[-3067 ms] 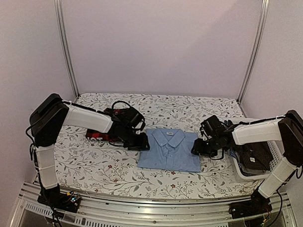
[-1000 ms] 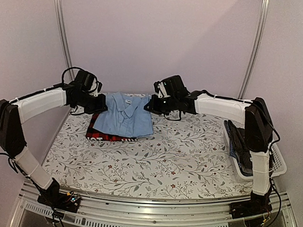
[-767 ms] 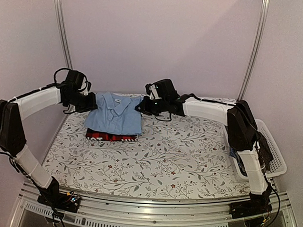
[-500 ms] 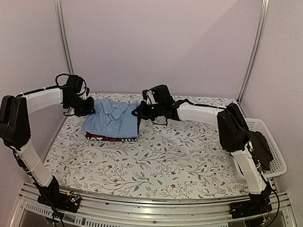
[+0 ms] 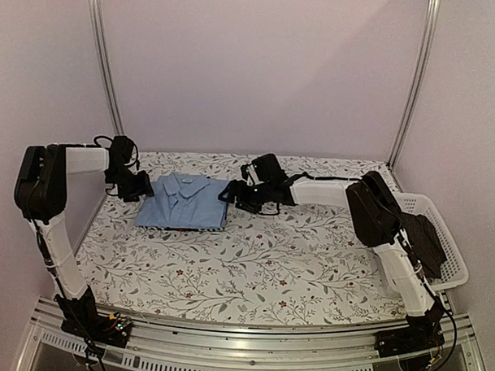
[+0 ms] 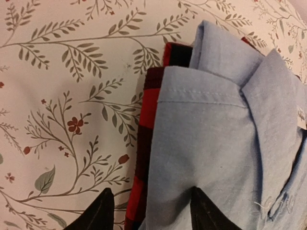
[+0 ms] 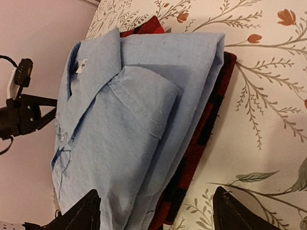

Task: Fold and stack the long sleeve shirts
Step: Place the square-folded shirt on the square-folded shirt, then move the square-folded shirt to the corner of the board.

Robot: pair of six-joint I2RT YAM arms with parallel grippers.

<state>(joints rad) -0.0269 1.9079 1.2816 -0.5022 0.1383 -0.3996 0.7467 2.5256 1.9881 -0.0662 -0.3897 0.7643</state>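
- Top view: light blue shirt [image 5: 184, 201] now lies folded and flat at the far left of the counter [image 5: 294, 260]. A second ago it hung in the air between both arms.
- Left fingers [image 5: 136, 186] and right fingers [image 5: 233, 193] sit at its two side edges, let go. Reads as placement done.
- Basket [image 5: 454, 272] at the right holds dark shirts [image 5: 426, 241], so there's more to fold.
- Left wrist: fingers moderately apart, straddling the stack's edge and clamping nothing. Red-and-black plaid shirt [image 6: 147, 124] shows under the blue one and sticks out slightly.
- Right wrist: fingers wide and empty. Blue shirt on top of the plaid, edges roughly aligned, collar toward the left arm.
- Versus three seconds ago: the blue shirt was at centre counter, beside the plaid. Now it's stacked on it.
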